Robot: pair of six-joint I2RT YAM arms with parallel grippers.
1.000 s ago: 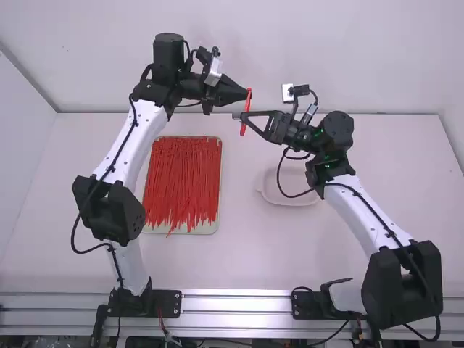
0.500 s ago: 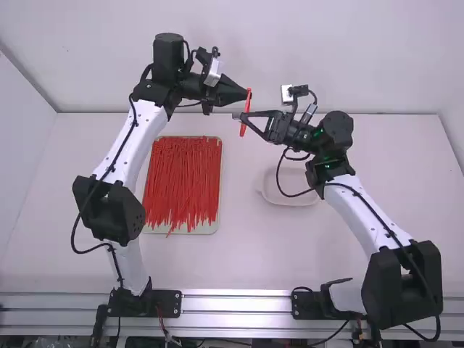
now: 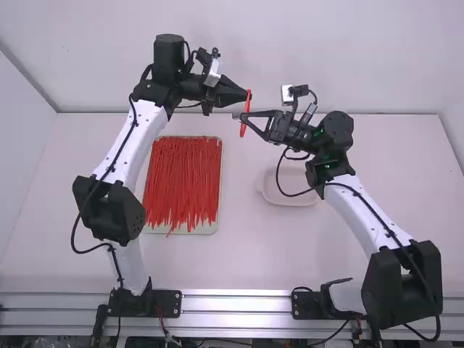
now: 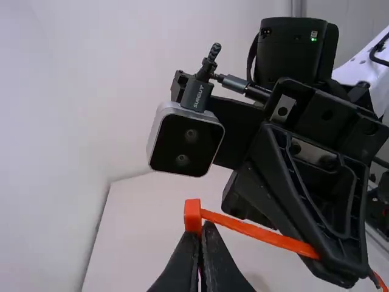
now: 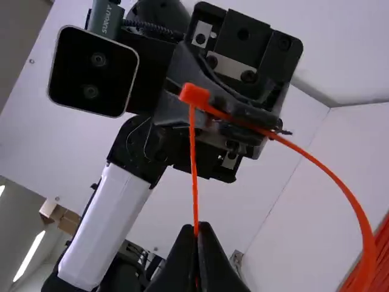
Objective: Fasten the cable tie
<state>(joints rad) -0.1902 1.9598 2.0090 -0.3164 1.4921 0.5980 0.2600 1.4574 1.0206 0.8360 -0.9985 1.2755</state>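
Cable tie point(image 3: 246, 112): one red strap, held in the air above the far part of the counter point(image 3: 406, 167), between my two pincers.

Nearest my bases, a tray point(image 3: 181, 232) carries the spare ties point(image 3: 181, 185). A shallow white dish point(image 3: 290, 199) sits beside it to my right.

Farther out, my right pincer point(image 5: 197, 234) has its fingers pressed together on one end of the strap. Farther still, my left pincer point(image 4: 199, 234) is likewise closed, pinching the strap just under its square head. From the head a second length of strap bows away in a wide arc. Whether the tail has passed through the head I cannot tell.

Hazards, as I judge them:
- The strap is thin and smooth, so a pull along its length may draw it out of my right fingers.
- A push may buckle the strap instead of feeding it.
- The left grip is narrow, so the head may twist and spoil the alignment.
- The two pincer tips sit very close together, so a small sideways error could knock them against each other.

Writing: the mount of the wrist camera point(image 4: 185, 140) bears a short line of print, which I leave unread. I see no label on the tie.
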